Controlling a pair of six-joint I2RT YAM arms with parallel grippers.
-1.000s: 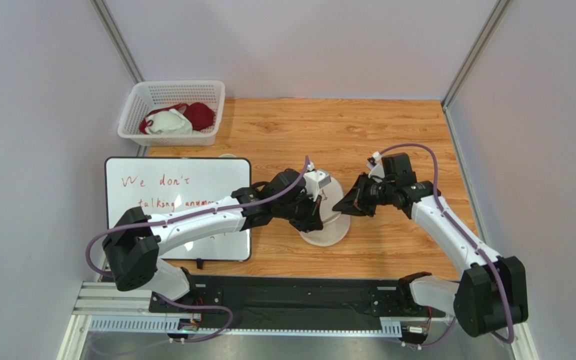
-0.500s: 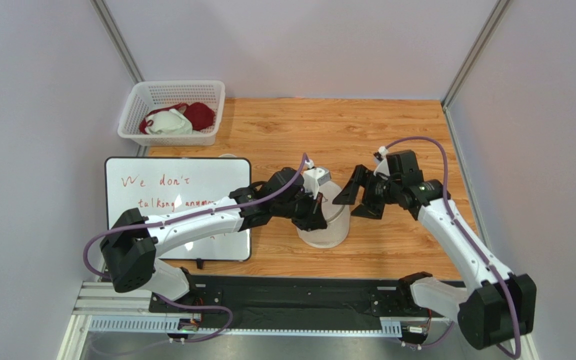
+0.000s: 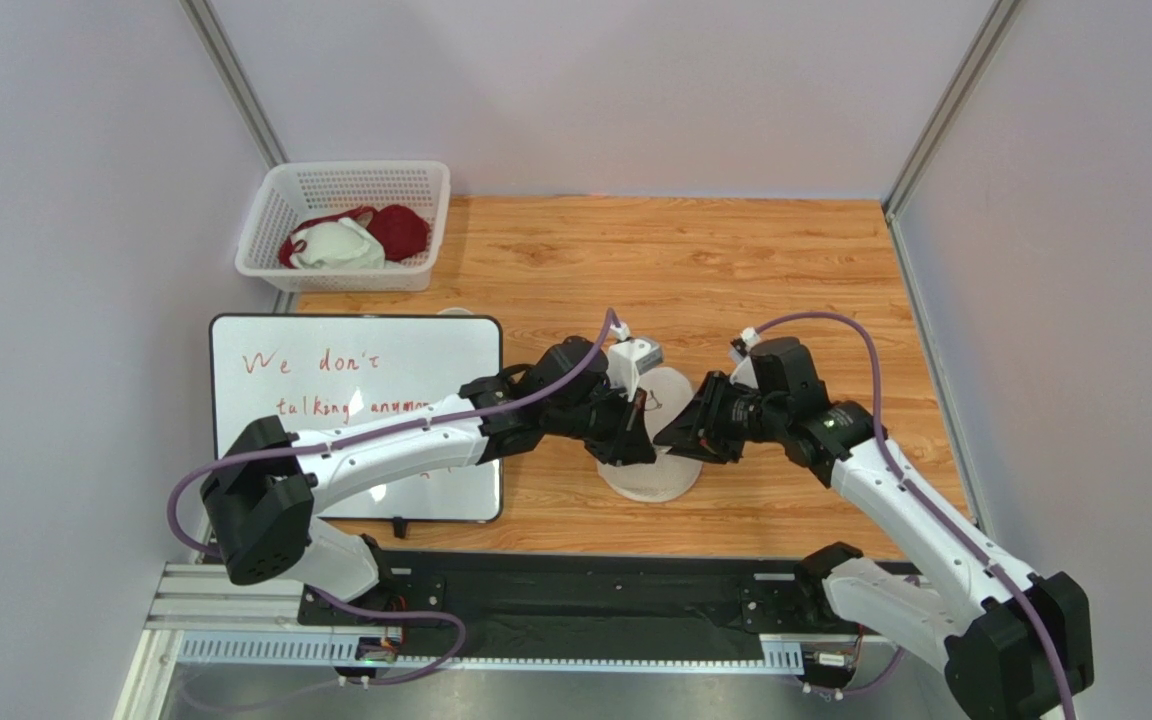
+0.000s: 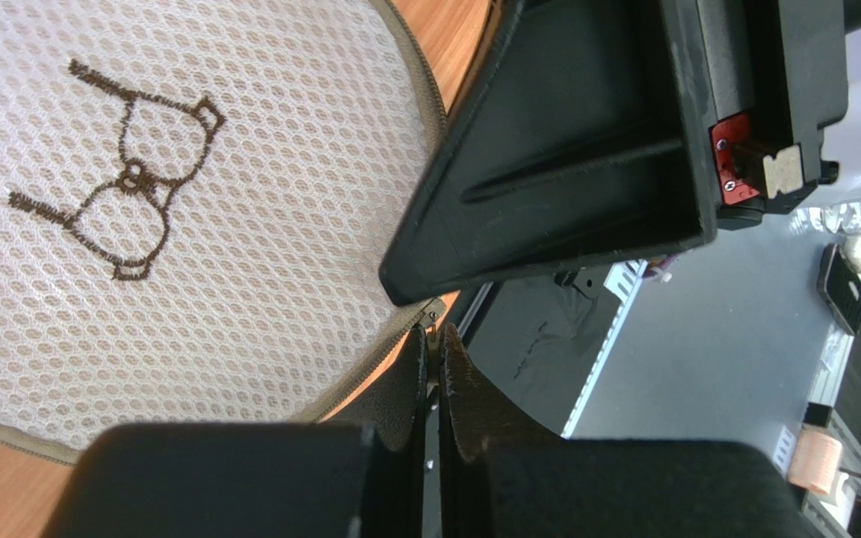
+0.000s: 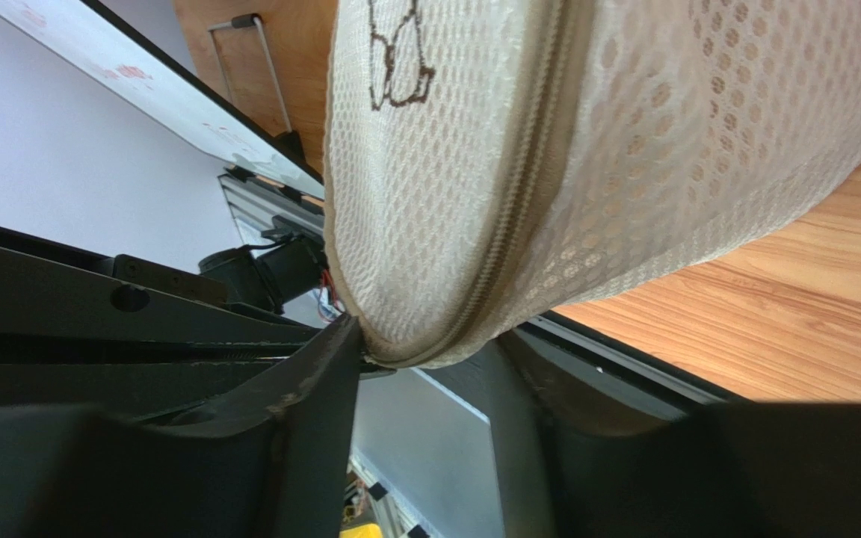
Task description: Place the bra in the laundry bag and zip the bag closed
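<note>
laundry bag [image 3: 657, 462] lies on the bench [image 3: 778, 255] between my two claws, bra drawing [image 4: 126, 168] facing up. left claw [image 4: 437, 342] is pinched fully closed at the rim zipper [image 5: 519, 191]; right claw [image 5: 435, 364] straddles the rim, fingers partway apart, and i cannot tell if it grips

The left arm [image 3: 387, 438] extends right toward the centre; the left jaws are pressed together. The right arm [image 3: 898, 488] extends left; the right jaws stand apart.
</note>
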